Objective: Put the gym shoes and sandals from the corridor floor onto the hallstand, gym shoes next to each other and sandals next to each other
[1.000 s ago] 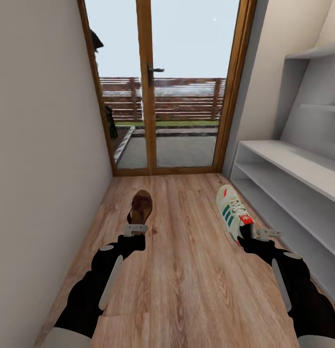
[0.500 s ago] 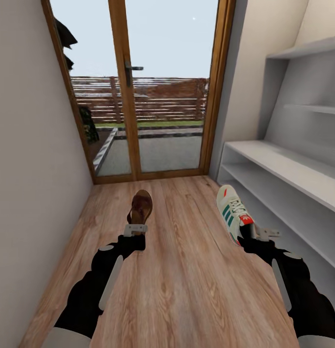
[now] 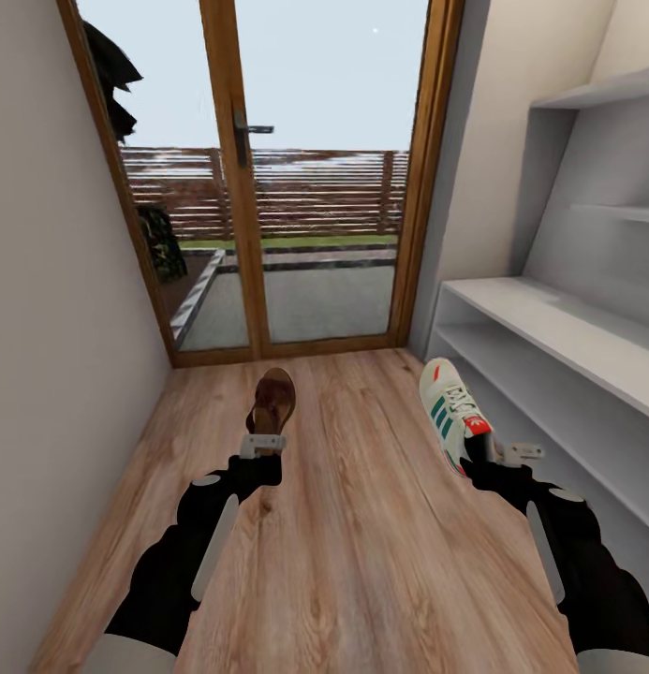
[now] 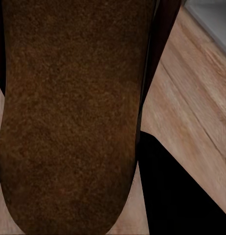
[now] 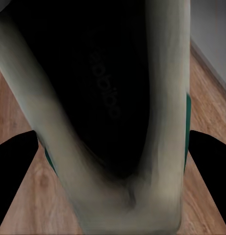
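Still gripped: sandal (image 3: 272,401), gym shoe (image 3: 450,407)

The white two-tier hallstand (image 3: 549,328) runs off the head view's right edge. The brown leather sandal's (image 3: 272,401) heel hides the left tool's fingertips; the white green-striped sneaker's (image 3: 450,410) heel hides the right tool's. In the right wrist view the sneaker's (image 5: 113,98) dark interior is blurred.

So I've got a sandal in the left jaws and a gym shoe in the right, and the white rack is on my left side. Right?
Not quite: the hallstand stands on the robot's right side, as the head view shows. The rest holds: the left gripper holds a sandal and the right gripper holds a gym shoe.
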You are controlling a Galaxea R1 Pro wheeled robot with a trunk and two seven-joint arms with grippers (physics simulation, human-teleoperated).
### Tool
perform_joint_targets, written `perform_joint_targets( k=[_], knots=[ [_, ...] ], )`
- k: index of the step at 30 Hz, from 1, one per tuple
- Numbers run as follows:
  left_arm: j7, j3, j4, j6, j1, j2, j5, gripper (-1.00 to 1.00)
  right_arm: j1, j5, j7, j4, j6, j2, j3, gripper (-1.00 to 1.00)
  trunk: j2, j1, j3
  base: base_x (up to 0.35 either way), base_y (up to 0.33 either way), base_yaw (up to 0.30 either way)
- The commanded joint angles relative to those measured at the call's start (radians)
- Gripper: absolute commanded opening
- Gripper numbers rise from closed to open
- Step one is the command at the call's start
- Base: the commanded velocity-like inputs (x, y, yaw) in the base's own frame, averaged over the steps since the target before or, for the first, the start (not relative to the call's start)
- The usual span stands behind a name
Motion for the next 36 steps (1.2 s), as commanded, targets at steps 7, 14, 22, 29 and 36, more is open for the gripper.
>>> perform_joint_targets(
  k=[7, 14, 22, 29, 36],
  knots=[
    [-0.001, 0.001, -0.001, 0.006, -0.001, 0.0, 0.006, -1.0, -0.001, 0.001, 0.006, -0.001, 0.006, 0.0, -0.001, -1.0, 0.0, 0.0, -0.001, 0.339, 0.023, -0.211],
    [0.0, 0.001, -0.001, 0.006, -0.001, 0.0, 0.006, -1.0, -0.001, 0.001, 0.006, 0.0, 0.006, 0.0, -0.001, -1.0, 0.0, 0.0, -0.001, 0.33, 0.126, -0.296],
    [-0.001, 0.001, -0.001, 0.006, -0.001, 0.0, 0.006, -1.0, -0.001, 0.001, 0.006, 0.0, 0.005, 0.0, -0.001, -1.0, 0.0, 0.0, -0.001, 0.323, 0.145, -0.3],
    [0.0, 0.001, -0.001, 0.006, -0.001, 0.0, 0.006, -1.0, -0.001, 0.001, 0.006, 0.0, 0.005, 0.0, -0.001, -1.0, 0.0, 0.0, -0.001, 0.308, 0.163, -0.3],
    [-0.001, 0.001, -0.001, 0.006, -0.001, 0.0, 0.006, -1.0, -0.001, 0.001, 0.006, 0.0, 0.005, 0.0, -0.001, -1.0, 0.0, 0.0, -0.001, 0.307, 0.165, -0.3]
  ],
)
